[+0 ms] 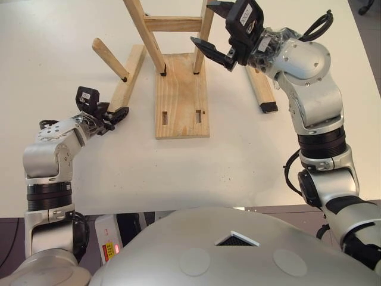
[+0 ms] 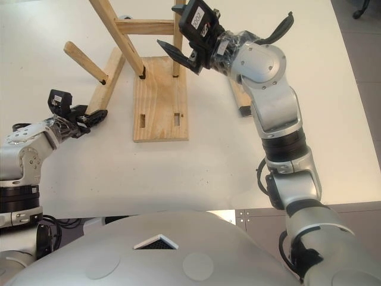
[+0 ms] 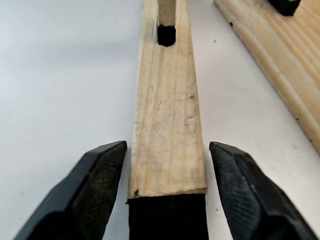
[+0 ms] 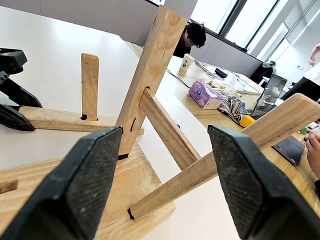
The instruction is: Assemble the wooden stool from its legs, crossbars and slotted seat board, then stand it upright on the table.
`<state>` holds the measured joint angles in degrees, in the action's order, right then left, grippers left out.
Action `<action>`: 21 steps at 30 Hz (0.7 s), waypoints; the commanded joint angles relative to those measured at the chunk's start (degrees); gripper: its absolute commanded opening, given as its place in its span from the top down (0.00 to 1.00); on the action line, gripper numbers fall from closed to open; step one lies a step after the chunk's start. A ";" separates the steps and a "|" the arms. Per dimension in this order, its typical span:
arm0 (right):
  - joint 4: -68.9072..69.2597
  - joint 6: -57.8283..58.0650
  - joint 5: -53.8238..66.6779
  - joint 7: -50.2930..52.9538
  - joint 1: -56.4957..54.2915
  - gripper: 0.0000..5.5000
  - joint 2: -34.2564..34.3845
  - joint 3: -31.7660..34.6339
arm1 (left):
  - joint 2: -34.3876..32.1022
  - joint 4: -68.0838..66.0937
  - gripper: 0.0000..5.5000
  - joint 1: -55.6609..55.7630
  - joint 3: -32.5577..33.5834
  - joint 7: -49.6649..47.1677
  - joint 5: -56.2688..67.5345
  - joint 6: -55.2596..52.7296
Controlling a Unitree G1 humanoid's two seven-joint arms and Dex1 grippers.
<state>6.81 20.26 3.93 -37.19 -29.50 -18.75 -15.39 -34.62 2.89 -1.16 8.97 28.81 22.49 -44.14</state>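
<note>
Nearest, the left gripper [image 3: 167, 146] is closing around the capped end of a loose leg [image 3: 167, 100] lying on the counter [image 1: 238, 161]; gaps on both sides are revealed by the left wrist view. Farther off, the seat board [image 1: 181, 107] is laid flat with two legs [image 1: 153, 47] slotted in, the right gripper [image 1: 201, 21] spread close by one.

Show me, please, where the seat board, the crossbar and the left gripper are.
seat board [image 1: 181, 95]: left eye view, bare middle.
crossbar [image 1: 175, 24]: left eye view, its mid-length.
left gripper [image 3: 167, 146]: left wrist view, midway between fingertips.
</note>
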 commanded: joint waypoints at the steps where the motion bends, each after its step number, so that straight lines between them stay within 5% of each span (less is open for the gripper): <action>1: -0.05 0.44 -0.24 0.35 -0.14 0.43 -0.33 0.80 | 1.24 -2.05 0.57 -1.41 -0.36 -0.39 -0.57 -1.60; 7: -1.54 0.32 -0.33 0.30 -1.24 0.43 -0.32 1.54 | 1.45 -3.42 0.64 -1.70 -0.86 -1.91 -3.16 0.48; 15: -2.87 7.86 7.75 -0.69 -2.76 0.43 1.76 7.26 | 7.82 0.67 0.64 4.94 17.86 -1.82 12.16 7.07; 21: -9.17 18.66 22.55 -1.07 -10.85 0.22 3.45 19.00 | 7.87 12.42 0.64 9.43 22.22 0.44 29.12 3.54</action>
<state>-0.33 36.26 23.17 -39.06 -36.64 -16.09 0.06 -26.49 12.53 6.68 30.29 29.90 48.40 -39.23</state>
